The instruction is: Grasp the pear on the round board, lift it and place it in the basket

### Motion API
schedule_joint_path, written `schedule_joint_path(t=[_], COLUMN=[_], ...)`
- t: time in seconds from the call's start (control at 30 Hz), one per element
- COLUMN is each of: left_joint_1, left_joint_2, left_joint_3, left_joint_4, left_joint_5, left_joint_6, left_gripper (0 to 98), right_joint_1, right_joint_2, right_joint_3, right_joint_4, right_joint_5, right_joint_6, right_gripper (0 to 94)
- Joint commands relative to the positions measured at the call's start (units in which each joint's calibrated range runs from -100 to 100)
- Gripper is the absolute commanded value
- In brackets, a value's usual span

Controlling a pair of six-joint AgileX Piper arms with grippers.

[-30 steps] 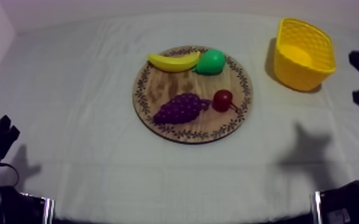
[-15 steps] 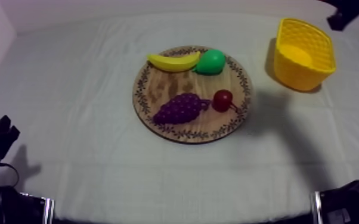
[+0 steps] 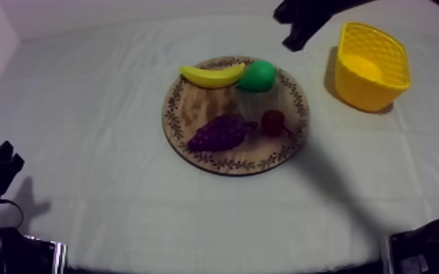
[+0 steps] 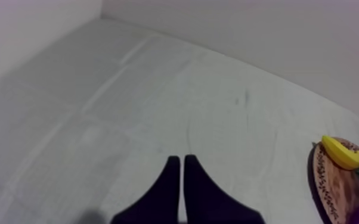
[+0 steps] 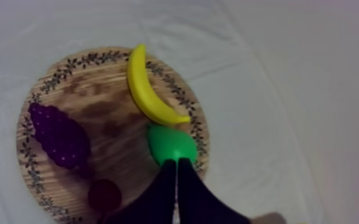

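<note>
The table lies under its pale cloth, and the round wooden board sits at its middle, where either of our arms could reach it. The yellow basket stands to the right and a little farther back, well apart from the board. That puts it on our right arm's side, which we judge is why that arm has the job.

On the board, the grapes take the near part. The banana lies along the far edge. The pear is at the far right of the board, touching the banana's right end as far as we can tell, and is the fruit closest to the basket. The small red fruit sits nearer, right of the grapes.

Our right gripper hangs above the far side of the table, between pear and basket. From its own camera the tips point at the pear, but the fingers lie pressed together with nothing between them. We judge they must spread before any grasp.

Our left gripper rests low at the near left, fingers likewise closed together and empty, out of the way.
</note>
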Motion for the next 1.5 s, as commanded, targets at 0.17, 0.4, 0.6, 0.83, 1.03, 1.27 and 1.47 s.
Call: schedule_joint_path(t=[0.17,0.4,0.6,0.83,1.03,1.27,1.47], left_joint_1=[0.0,0.0,0.0,0.0,0.0,0.0,0.0], left_joint_2=[0.0,0.0,0.0,0.0,0.0,0.0,0.0], left_joint_3=[0.0,0.0,0.0,0.0,0.0,0.0,0.0], left_joint_4=[0.01,0.01,0.01,0.01,0.01,0.01,0.01], left_joint_5=[0.0,0.0,0.0,0.0,0.0,0.0,0.0], left_joint_6=[0.0,0.0,0.0,0.0,0.0,0.0,0.0], left_gripper=[0.1,0.1,0.1,0.1,0.1,0.1,0.1], right_joint_1=[-1.0,-1.7,-1.2,-0.1,0.5,0.9,0.8], right_joint_2=[8.4,9.4,9.1,9.0,10.4,15.6,23.3], right_joint_3=[2.4,4.6,5.7,9.5,8.8,4.0,-1.8], right_joint_4=[4.3,6.1,4.4,4.8,3.8,3.2,4.5], right_joint_5=[-4.7,-6.3,-8.2,-14.8,-15.4,-14.5,-13.1], right_joint_6=[-2.6,-3.9,-1.4,-0.8,0.2,1.6,1.9], right_gripper=[2.3,14.5,68.0,90.2,89.5,86.3,83.6])
